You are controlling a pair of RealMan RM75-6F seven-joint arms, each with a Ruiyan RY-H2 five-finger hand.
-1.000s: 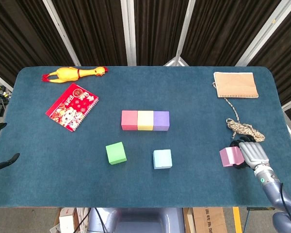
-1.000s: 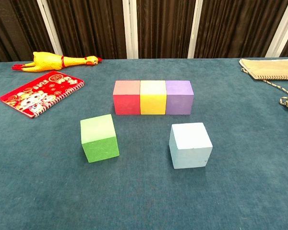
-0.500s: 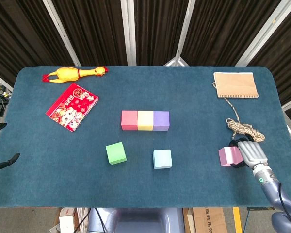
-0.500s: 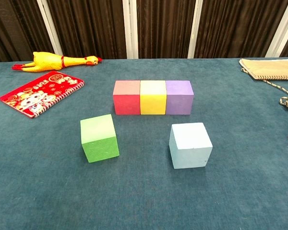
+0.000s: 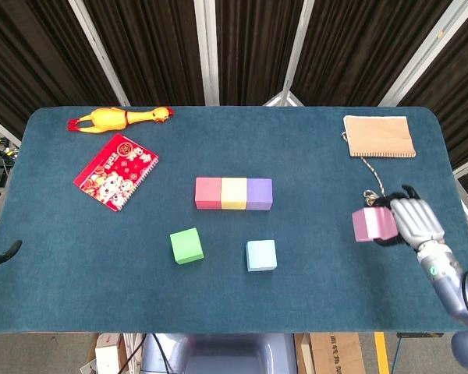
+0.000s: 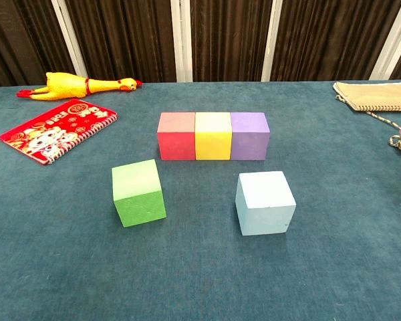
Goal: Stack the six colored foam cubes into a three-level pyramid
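In the head view the right robot hand [image 5: 416, 220] grips the pink cube [image 5: 373, 224] above the surface [image 5: 312, 304], well to the right of the base row of red cube [image 5: 207, 193], yellow cube [image 5: 234, 193] and purple cube [image 5: 259, 193], so its path runs leftward; the left robot hand [image 5: 0, 255] is cut off at the edge, its state unclear. In the chest view the green cube [image 6: 138, 192] and light blue cube [image 6: 264, 202] lie loose before the row, and only a pink sliver shows at the right edge.

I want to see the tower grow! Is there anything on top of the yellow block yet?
No. The yellow block has a bare top, like the red block and purple block touching its sides. The table under it is hidden.
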